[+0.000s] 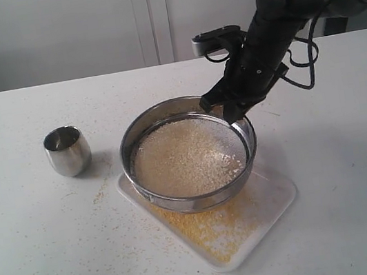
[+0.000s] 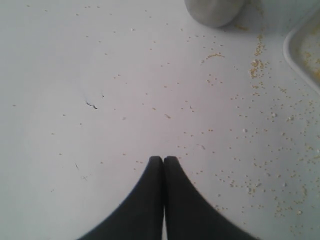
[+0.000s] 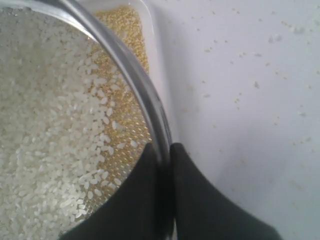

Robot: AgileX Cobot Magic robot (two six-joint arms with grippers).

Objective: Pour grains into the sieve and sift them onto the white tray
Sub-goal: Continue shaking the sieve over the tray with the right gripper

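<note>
The sieve (image 1: 188, 156), a wide steel ring with mesh bottom, hangs tilted just above the white tray (image 1: 276, 196). My right gripper (image 1: 229, 107) is shut on the sieve's far right rim (image 3: 145, 95), one finger inside and one outside. Pale grains (image 1: 185, 158) fill the mesh, and in the right wrist view they show as white grains (image 3: 45, 125). Fine yellow grains (image 1: 208, 228) lie spread on the tray under the sieve. My left gripper (image 2: 163, 159) is shut on nothing, over bare table, and does not show in the exterior view.
A small steel cup (image 1: 67, 150) stands upright to the left of the sieve, its base edge also seen as the cup (image 2: 215, 11) in the left wrist view. Spilled grains (image 2: 260, 165) dot the white table (image 1: 42, 257) around the tray.
</note>
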